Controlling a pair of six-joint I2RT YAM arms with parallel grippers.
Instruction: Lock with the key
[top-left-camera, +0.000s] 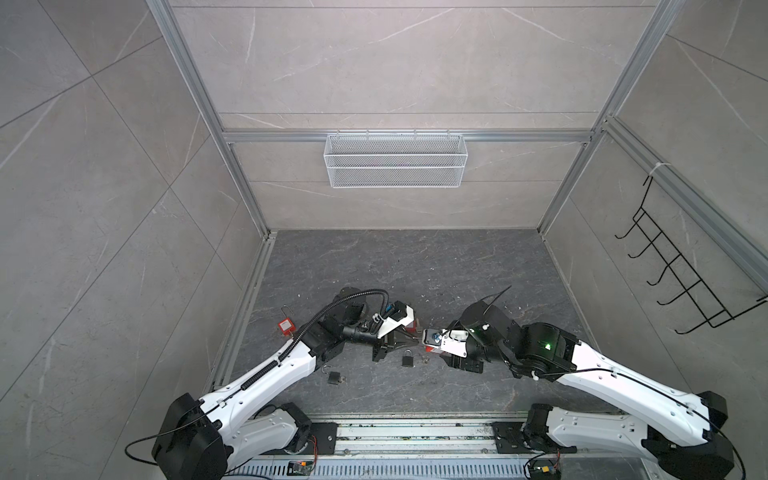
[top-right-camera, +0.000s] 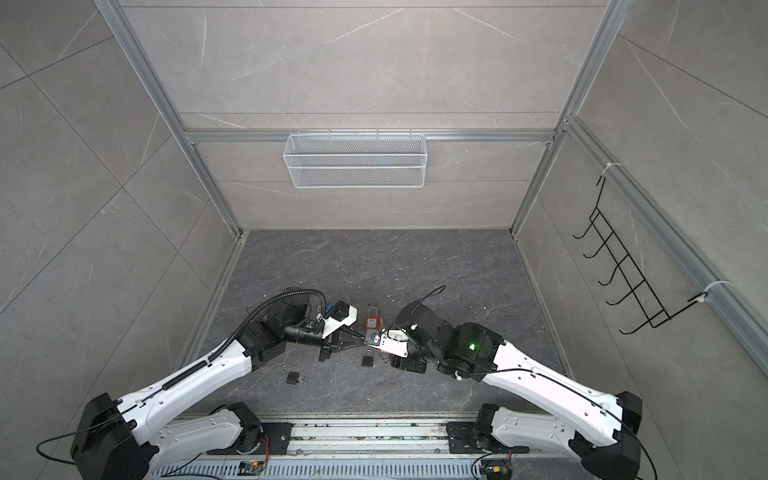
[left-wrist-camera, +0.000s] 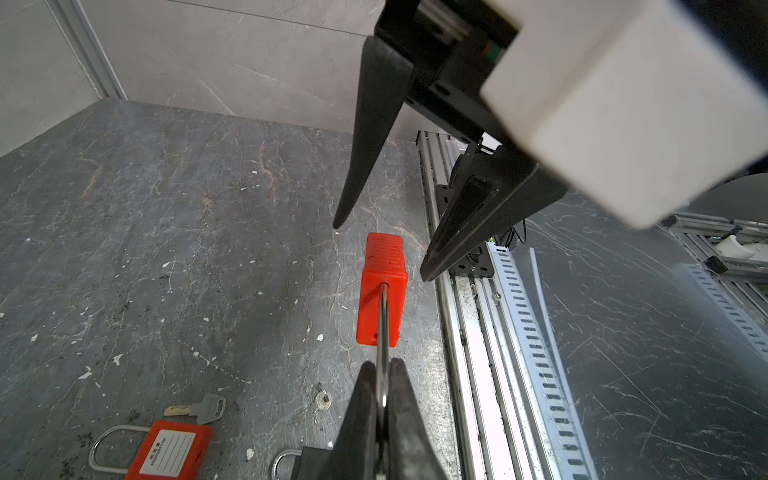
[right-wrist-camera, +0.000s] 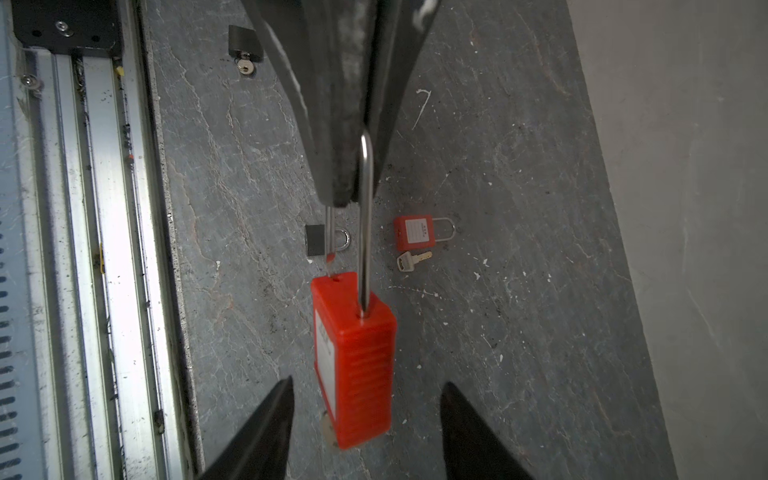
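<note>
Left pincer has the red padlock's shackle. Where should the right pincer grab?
Red plastic padlock body, across its broad flat faces, from the end opposite the steel shackle: the left pincer occupies the shackle, and the open right pincer faces that free end.

Light's soft and even from overhead in both top views, everything bowing outward toward the edges from the wide lens, but my wrist cams catch blown-out glare off the metal rail, a blurry out-of-focus white housing up close, and a slightly smeared red padlock.
</note>
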